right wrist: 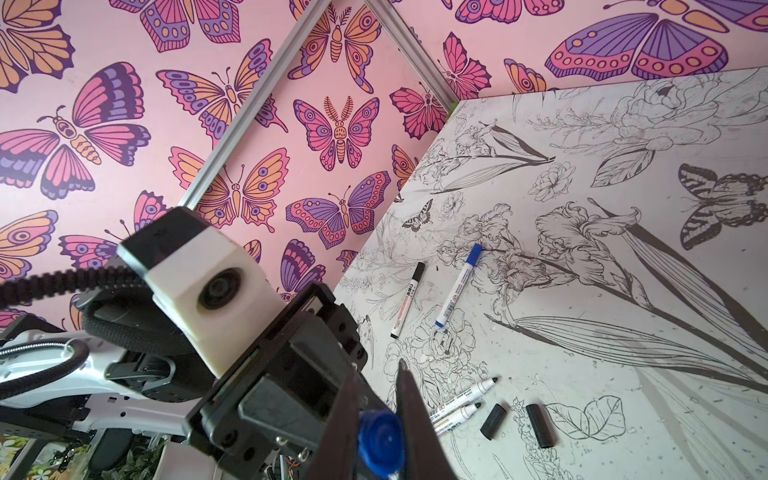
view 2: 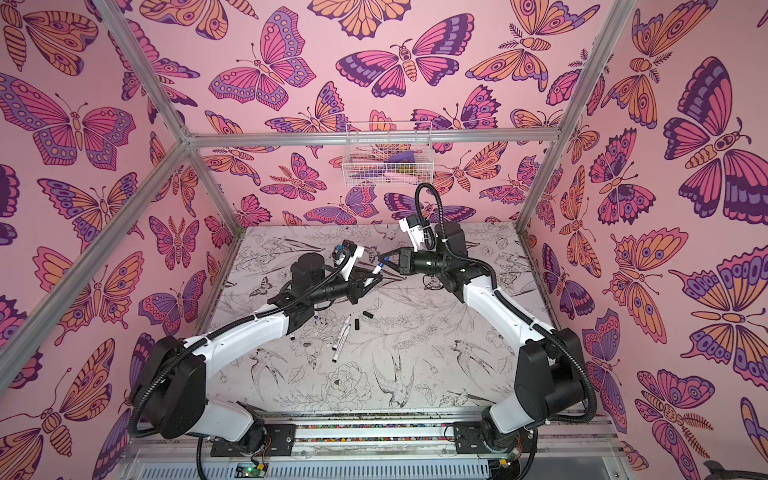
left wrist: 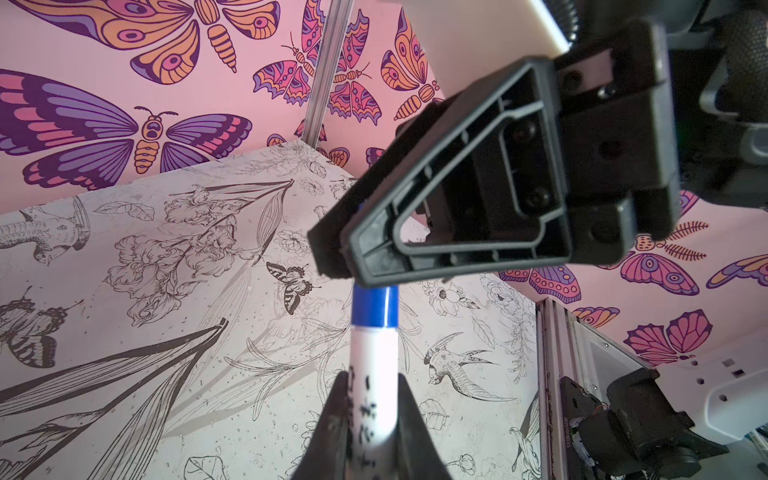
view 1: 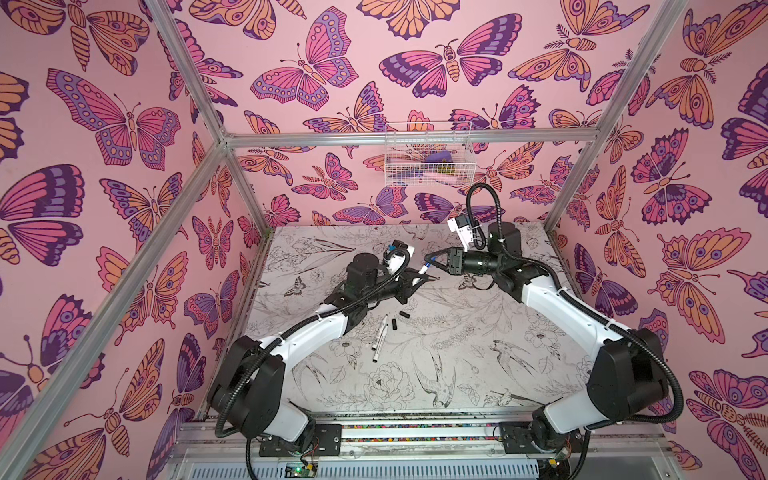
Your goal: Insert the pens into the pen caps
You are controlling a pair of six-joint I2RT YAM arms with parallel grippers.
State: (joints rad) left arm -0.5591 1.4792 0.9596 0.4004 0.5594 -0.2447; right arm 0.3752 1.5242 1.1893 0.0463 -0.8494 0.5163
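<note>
Top views: left hand (view 1: 417,277) pinches a slim white-barrelled marker pen (view 1: 423,270) above the flower-printed bench (view 1: 478,353). Right hand (view 1: 433,261) meets it tip to tip, pressed tight on a stubby blue plastic cap (view 1: 432,258). Two uncapped white pens (view 1: 380,338) and two short black caps (view 1: 404,314) lie loose mid-bench. White wire basket (view 1: 428,154) on the back wall holds purple and pink items, too blurred to name.

Left wrist: blue cap sits over the held pen's end. Probably not fully home, but the right hand covers its far end, so can't confirm.

Right wrist: cap seen end-on between the pinching fingers. Beyond it a black-capped pen (right wrist: 409,299) and a blue-capped pen (right wrist: 459,286) lie on the bench, done.

Tally: two finished, third looks mid-insertion, two pens plus two black caps left.
</note>
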